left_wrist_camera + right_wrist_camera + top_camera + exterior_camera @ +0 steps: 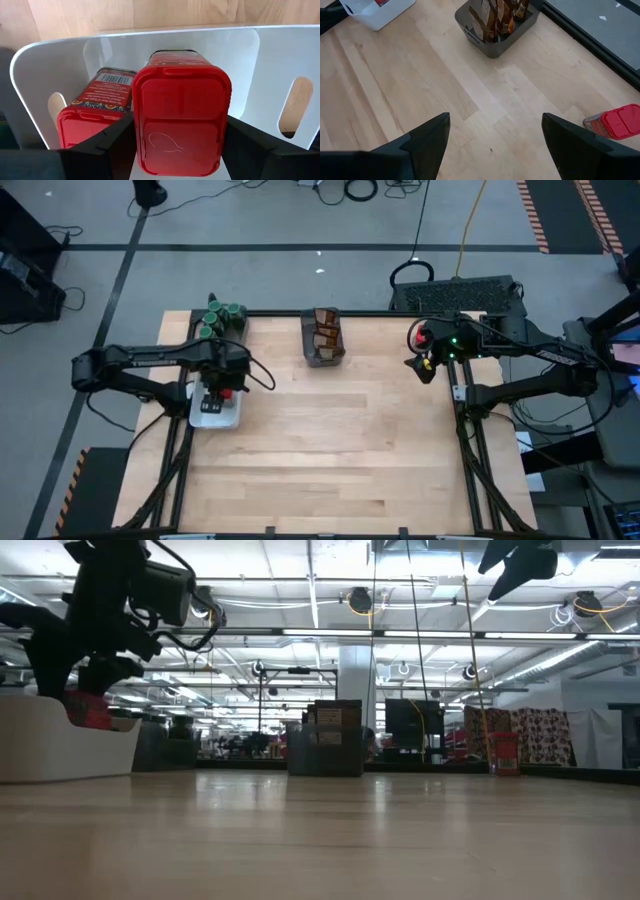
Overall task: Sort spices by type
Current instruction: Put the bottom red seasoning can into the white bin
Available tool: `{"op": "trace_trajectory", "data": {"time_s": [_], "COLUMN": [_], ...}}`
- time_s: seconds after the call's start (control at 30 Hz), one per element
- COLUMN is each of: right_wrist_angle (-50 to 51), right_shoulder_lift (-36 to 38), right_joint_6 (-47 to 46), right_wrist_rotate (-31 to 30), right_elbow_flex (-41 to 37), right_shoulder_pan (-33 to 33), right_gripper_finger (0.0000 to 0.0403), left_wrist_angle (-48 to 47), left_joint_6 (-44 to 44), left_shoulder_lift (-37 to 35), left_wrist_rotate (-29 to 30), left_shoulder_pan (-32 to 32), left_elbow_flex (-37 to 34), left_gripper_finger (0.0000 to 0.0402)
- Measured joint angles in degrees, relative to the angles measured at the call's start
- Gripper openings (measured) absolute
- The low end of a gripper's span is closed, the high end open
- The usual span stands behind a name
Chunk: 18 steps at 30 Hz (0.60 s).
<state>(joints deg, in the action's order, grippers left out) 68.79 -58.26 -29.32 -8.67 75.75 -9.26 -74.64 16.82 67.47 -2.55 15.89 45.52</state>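
My left tool (180, 150) gripped a red spice tin (181, 112) inside the white tray (280, 55) beside another tin (95, 107); I judged lowering it fully before release best; my right tool (495, 145) hung open over the bench (395, 95).

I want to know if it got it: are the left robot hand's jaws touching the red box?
Touching. In the left wrist view, both dark jaws of the left gripper press against the sides of the red box, over the white tray.
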Motion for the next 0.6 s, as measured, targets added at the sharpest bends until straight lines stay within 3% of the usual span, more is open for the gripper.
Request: {"op": "trace_trajectory", "data": {"time_s": [0.6], "right_wrist_angle": [0.0], "right_shoulder_lift": [0.0], "right_joint_6": [0.2], "right_wrist_rotate": [0.0], "right_elbow_flex": [0.0], "right_shoulder_pan": [0.0], "right_gripper_finger": [0.0299], "left_wrist_angle": [0.9], "left_joint_6": [0.2], "left_shoulder_lift": [0.8], "left_wrist_rotate": [-0.2], "left_shoulder_pan": [0.2], "left_elbow_flex": [0.0], "left_gripper_finger": [0.0248]}}
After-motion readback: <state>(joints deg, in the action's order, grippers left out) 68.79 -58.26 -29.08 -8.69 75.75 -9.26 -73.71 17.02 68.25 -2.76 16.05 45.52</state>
